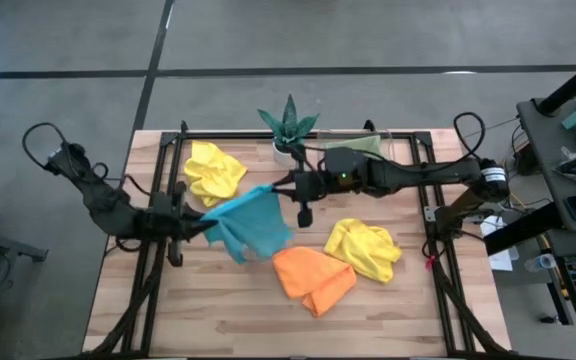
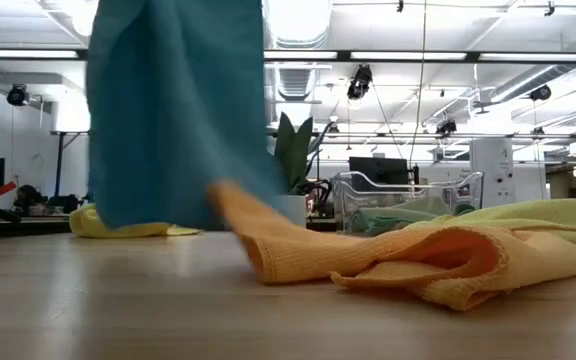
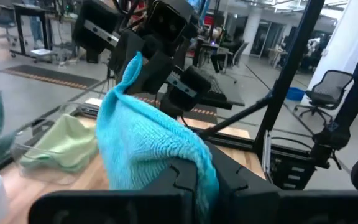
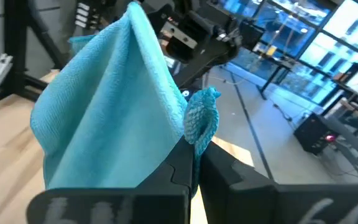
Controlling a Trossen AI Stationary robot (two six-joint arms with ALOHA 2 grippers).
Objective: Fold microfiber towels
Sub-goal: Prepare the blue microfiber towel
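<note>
Our blue towel [image 1: 251, 226] hangs stretched above the table's [image 1: 218, 320] middle, one corner pinched in each arm's closed fingers, left [image 1: 200, 226] and right [image 1: 284, 187]. We should lower it flat with tension even (no sagging). Five towels: two yellow, one blue, one orange, one green.

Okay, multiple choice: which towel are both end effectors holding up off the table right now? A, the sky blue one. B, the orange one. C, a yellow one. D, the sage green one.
A: the sky blue towel hangs stretched between the left end effector and the right end effector, each shut on a corner, while the orange towel lies on the table.
</note>
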